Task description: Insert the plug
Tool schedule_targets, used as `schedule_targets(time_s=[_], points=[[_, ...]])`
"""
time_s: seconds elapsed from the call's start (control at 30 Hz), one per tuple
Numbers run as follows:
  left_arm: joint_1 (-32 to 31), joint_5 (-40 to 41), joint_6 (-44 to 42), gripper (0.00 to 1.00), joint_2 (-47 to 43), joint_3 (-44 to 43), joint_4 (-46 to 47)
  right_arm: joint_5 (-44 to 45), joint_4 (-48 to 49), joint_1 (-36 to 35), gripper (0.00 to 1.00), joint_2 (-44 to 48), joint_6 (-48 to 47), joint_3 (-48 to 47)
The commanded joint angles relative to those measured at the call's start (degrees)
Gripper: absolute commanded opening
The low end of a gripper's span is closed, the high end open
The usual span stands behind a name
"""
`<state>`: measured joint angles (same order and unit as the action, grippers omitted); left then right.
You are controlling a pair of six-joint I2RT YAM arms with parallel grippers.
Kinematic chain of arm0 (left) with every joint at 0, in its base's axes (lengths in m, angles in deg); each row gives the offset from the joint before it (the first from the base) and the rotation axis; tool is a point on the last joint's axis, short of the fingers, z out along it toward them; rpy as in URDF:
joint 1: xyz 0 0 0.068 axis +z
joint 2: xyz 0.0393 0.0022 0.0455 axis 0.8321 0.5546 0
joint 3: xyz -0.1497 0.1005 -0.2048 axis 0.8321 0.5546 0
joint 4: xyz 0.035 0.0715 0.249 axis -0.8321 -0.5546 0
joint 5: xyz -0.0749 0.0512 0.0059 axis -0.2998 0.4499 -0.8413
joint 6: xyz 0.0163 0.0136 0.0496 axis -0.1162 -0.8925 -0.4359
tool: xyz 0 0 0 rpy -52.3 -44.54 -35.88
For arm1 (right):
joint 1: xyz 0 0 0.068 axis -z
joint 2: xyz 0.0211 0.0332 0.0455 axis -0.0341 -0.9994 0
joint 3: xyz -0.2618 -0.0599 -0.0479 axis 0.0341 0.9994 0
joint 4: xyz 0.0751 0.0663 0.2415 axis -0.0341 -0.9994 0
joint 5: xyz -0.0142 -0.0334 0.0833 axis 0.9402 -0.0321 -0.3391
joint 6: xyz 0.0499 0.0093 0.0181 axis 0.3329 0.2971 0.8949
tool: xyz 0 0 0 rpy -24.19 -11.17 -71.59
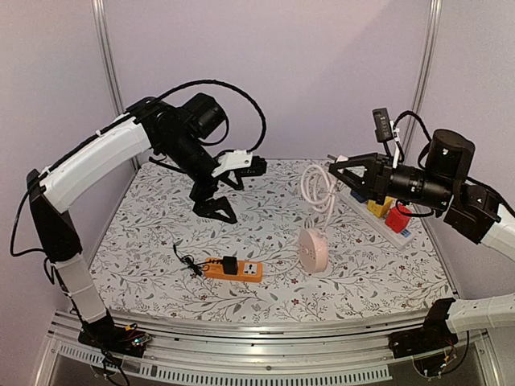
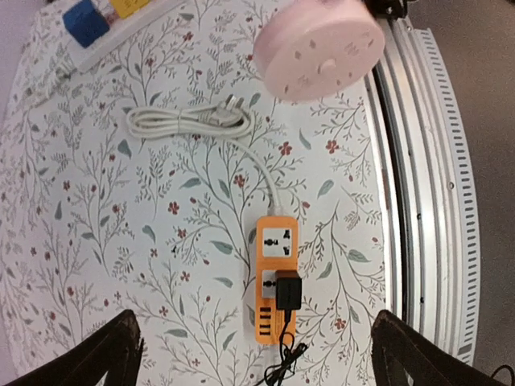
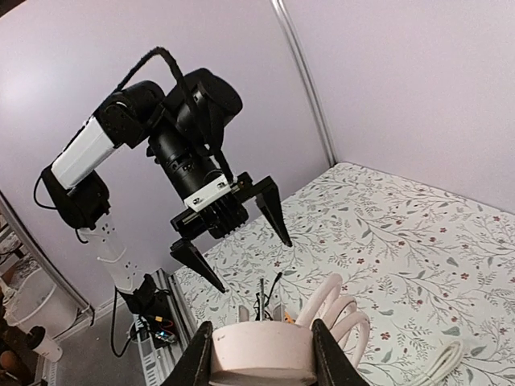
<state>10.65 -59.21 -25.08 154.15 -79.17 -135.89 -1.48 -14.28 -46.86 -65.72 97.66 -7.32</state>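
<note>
top: left gripper [image 1: 214,211] hangs wide open, empty; plug [image 1: 231,264] sits in the orange strip [image 1: 251,273]; left wrist: fingers [image 2: 92,358] spread wide, plug seated in the strip; right wrist: right gripper [image 3: 261,331] part-closed either side of a pink plug [image 3: 261,358]; cannot tell if it grips

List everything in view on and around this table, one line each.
tablecloth: 1, white flowered, covering the table
orange power strip: 1, orange, front middle
plug: 1, black, seated in the orange power strip
thin cable: 1, black, left of that strip
cable bundle: 1, white, runs to the orange strip's end
round socket: 1, pink, right of the orange strip
looped cord: 1, pale pink, behind the round socket
white power strip: 1, white, far right
coloured plugs: 3, yellow, red, blue, on the white power strip
left end effector: 1, black, open, above the cloth
right end effector: 1, black, by the looped cord, grip unclear
</note>
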Motion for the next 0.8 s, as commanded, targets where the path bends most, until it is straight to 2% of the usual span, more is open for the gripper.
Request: schedule_targets(time_s=[0.0,0.13,0.23,0.43,0.57,0.77], points=[[8.08,3.48,-2.58,0.96,-6.8,15.57,3.73,16.58,-19.05,0.43,0.0,5.79,-6.42,-7.74],[10.63,8.27,-5.82,0.97,-9.93,34.65,12.68,18.06,-22.51,0.43,0.0,6.81,-7.96,-9.35],[10.34,11.79,-5.4,0.99,-9.43,43.55,21.26,17.82,-22.96,0.43,0.0,6.61,-8.34,-9.91],[8.84,11.2,-3.64,1.0,-7.03,48.83,32.26,16.81,-25.3,0.43,0.0,5.59,-8.75,-10.35],[6.75,14.29,-2.34,1.0,-5.41,51.49,37.85,18.15,-26.8,0.4,0.0,5.99,-8.66,-9.89],[5.96,14.2,-3.93,0.99,-4.38,54.05,40.57,18.04,-27.07,0.43,0.0,7.22,-8.62,-9.31]])
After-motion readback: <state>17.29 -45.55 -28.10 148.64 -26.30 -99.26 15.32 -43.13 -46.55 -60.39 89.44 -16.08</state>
